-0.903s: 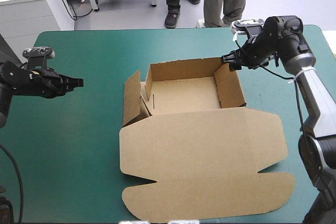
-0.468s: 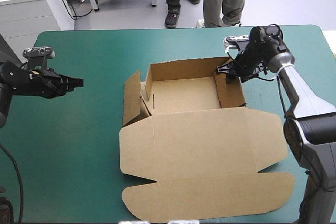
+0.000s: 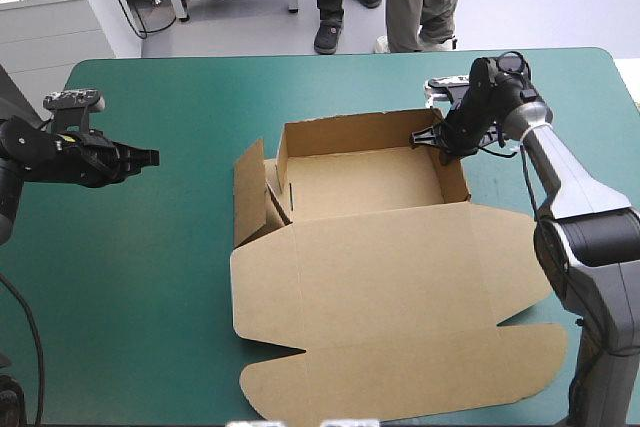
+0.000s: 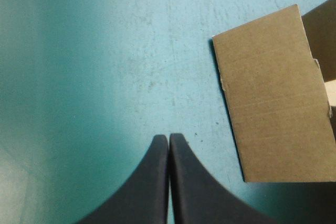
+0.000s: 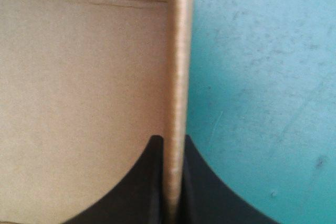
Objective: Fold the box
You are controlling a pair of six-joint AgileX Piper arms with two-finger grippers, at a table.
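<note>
The brown box [image 3: 360,182] lies mid-table as an open tray, its far and right walls raised and its lid [image 3: 390,297] flat toward the near edge. My right gripper [image 3: 437,139] is shut on the top of the tray's right wall near the far corner. In the right wrist view the wall's edge [image 5: 178,66] runs straight up between the black fingers of that gripper [image 5: 174,140], tray floor on one side and cover on the other. My left gripper [image 3: 152,157] hovers shut left of the box. In its own view this gripper [image 4: 168,137] points at bare cover, with the left flap [image 4: 273,108] off to one side.
The tray's left flap [image 3: 252,187] leans outward, half raised. The lid's rounded tabs [image 3: 520,347] reach almost to the table's near edge. Teal-green cover [image 3: 130,277] shows between my left gripper and the box, and a narrower strip [image 3: 590,97] shows right of the box.
My right gripper came in from beyond the far right corner, dropped over the right wall and shut on it. The wall now stands a little farther out. The left arm stayed still.
</note>
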